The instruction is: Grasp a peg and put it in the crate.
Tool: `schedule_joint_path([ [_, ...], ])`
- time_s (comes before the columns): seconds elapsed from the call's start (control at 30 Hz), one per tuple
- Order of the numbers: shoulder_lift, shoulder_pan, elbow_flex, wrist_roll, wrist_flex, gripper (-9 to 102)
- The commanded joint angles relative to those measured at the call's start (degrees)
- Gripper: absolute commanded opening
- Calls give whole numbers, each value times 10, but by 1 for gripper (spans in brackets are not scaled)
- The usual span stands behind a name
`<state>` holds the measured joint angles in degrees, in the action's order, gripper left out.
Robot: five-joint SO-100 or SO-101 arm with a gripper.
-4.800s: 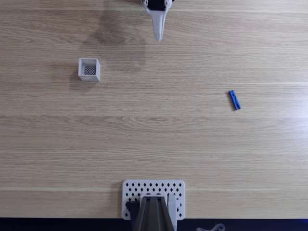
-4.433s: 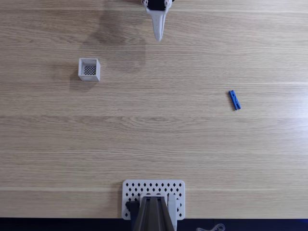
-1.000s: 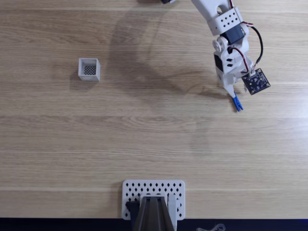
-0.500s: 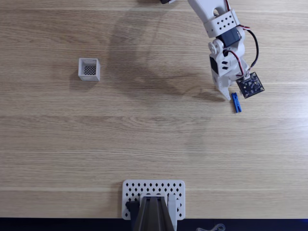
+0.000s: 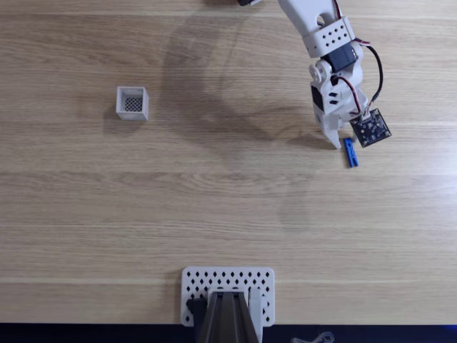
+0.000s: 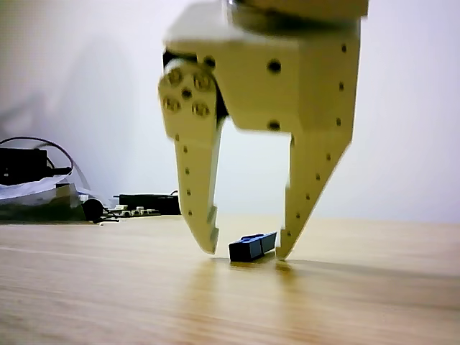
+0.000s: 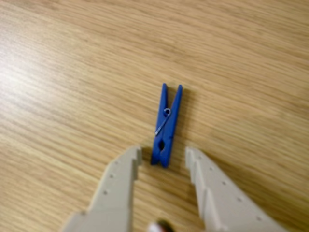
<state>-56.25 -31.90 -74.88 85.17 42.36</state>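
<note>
The blue peg lies flat on the wooden table at the right in the fixed view. My gripper stands open over its upper end, tips down at the table. The wrist view has the peg pointing away from me, its near end between my two fingers, gripper. In the other view both fingertips reach the tabletop either side of the peg, gripper; the right finger is close to it, the left one apart. The white crate stands far to the left, with nothing in it.
A white perforated plate with a dark mount sits at the table's bottom edge in the fixed view. Cables and dark gear lie at the table's far left in the other view. Bare wood stretches between the peg and the crate.
The arm swung from the top centre out to the peg. Over the last second the gripper shifted slightly left and now straddles the peg's end; the peg has barely moved.
</note>
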Motion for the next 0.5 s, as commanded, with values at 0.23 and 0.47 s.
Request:
schedule_joint_path([
  [0.23,-21,8,46,-7,-10,-1],
  [0.47,-30,11,45,-7,-23,-1],
])
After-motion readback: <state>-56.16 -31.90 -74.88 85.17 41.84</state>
